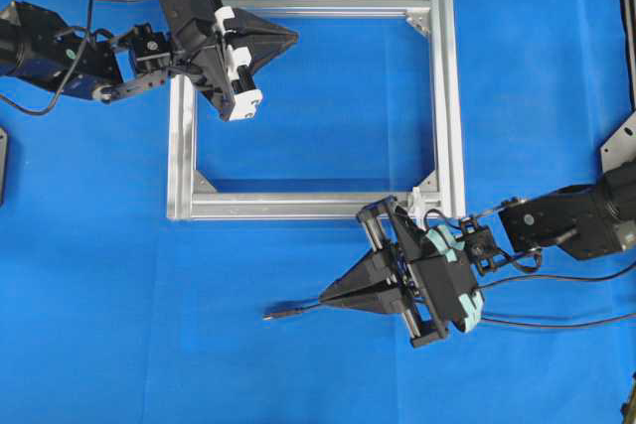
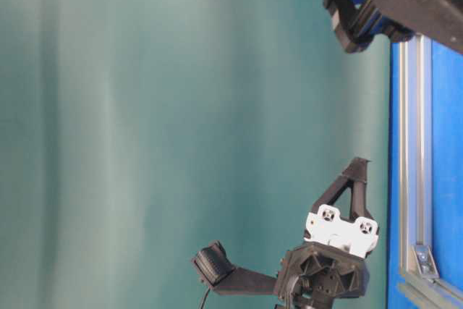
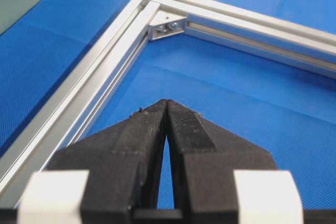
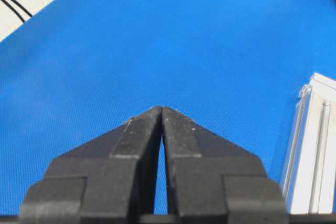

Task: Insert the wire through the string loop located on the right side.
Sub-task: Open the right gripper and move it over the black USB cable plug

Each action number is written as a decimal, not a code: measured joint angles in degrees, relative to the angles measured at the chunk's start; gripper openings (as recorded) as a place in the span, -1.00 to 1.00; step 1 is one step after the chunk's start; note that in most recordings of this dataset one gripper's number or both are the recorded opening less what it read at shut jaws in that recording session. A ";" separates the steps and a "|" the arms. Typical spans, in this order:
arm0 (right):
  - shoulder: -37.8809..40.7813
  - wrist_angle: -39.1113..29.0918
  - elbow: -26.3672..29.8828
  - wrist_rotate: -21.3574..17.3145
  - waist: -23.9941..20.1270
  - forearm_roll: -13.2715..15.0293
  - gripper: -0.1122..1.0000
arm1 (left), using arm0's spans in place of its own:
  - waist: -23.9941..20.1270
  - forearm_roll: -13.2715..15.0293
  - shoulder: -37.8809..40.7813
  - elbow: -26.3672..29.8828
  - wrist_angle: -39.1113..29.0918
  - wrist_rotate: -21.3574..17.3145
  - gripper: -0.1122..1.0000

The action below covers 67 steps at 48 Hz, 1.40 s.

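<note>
Overhead view: nearest the lens is the left gripper (image 1: 290, 37), fingers clenched tip to tip on nothing, poised over the 11 o'clock corner of the aluminium frame (image 1: 452, 96). The right gripper (image 1: 326, 297), likewise clenched and empty, sits just outside the frame's lower rail, at 5 o'clock of the frame. The wire (image 1: 298, 311) lies on the blue mat (image 1: 89, 295), its plug tip at 9 o'clock of the right gripper's tip, with the cable passing under the fingers and on toward the right edge. The string loop (image 1: 418, 196) appears as a small white tab at the frame's lower right corner, though it is too small to be certain of its shape. Open mat surrounds the plug on its left and lower sides.

Table-level view: turned sideways; a gripper (image 2: 359, 162) points up beside the frame rail, the teal backdrop (image 2: 145, 135) behind.

Left wrist view: closed fingers (image 3: 144, 129) point at 12 o'clock toward a corner bracket (image 3: 167, 27); bare mat lies between.

Right wrist view: closed fingers (image 4: 181, 135) over bare mat; a frame end stands at 4 o'clock.
</note>
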State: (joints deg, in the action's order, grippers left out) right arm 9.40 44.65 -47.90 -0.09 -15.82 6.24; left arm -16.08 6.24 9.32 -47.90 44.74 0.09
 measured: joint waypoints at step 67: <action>0.44 -7.03 1.93 -5.80 -0.44 -2.37 0.82 | -0.09 -1.23 -0.70 0.00 -2.99 -0.79 -0.80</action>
State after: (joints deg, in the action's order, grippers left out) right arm 9.84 37.62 -45.97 -5.89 -16.26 3.87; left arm -16.17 5.01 8.61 -47.90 41.75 -0.70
